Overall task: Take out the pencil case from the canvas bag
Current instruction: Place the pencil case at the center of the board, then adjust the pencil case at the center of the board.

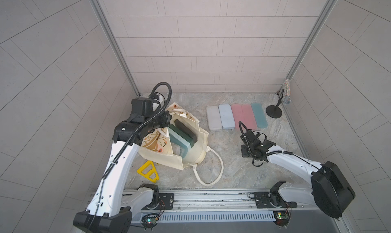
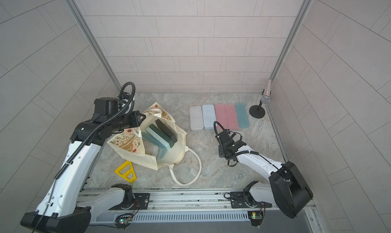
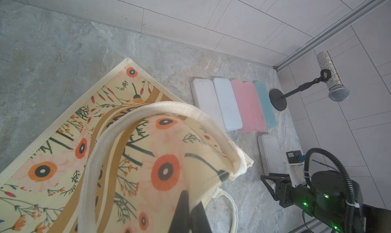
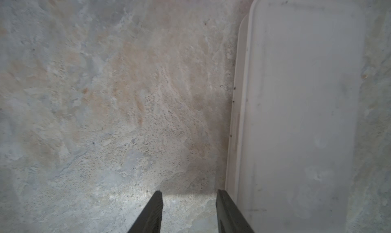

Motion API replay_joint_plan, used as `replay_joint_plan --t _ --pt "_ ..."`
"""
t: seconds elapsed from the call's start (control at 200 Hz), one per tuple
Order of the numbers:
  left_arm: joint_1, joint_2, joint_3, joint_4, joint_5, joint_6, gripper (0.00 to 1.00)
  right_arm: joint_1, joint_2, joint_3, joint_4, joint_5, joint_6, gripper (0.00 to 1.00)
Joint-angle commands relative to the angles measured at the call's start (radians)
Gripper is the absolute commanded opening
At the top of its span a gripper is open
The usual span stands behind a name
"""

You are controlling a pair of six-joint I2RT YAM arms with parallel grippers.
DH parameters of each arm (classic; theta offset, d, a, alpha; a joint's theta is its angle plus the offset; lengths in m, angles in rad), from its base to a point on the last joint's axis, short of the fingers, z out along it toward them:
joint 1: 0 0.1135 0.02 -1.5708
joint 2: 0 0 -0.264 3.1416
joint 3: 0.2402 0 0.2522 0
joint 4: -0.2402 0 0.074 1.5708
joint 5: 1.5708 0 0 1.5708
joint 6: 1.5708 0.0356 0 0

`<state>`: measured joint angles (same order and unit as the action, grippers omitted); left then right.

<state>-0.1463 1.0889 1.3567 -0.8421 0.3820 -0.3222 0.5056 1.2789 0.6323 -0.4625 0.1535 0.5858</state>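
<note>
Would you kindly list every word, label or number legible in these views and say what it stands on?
On the canvas bag, tan bands: dark capital lettering, cut off by folds and the handle; no whole word reads.
The pencil cases and microphone: no text visible.

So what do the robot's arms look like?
The left arm and right arm have white shells and black joints. A ribbed black cable hose with white ties runs along each. The left end effector and right end effector have slim black fingers.
</note>
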Motion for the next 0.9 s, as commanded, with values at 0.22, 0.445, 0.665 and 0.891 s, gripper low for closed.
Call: replay_joint_plan --t 0.22,0.445,0.665,0.891 --pt "0.002 -0.017 0.033 0.121 0.041 -0.016 0.0 -0.072 0.102 0.016 -0.009 0.062 0.016 0.42" --pt "0.001 -0.022 0.031 0.115 0.035 -0.014 0.0 -0.182 0.079 0.012 -0.003 0.088 -0.014 0.42" --pt "0.002 -0.019 0.03 0.112 0.037 -0.012 0.0 -0.199 0.092 0.029 0.14 -0.047 -0.089 0.41" --pt "0.002 -0.024 0.031 0.103 0.032 -0.007 0.0 -0.219 0.229 0.117 0.133 0.029 -0.101 0.41"
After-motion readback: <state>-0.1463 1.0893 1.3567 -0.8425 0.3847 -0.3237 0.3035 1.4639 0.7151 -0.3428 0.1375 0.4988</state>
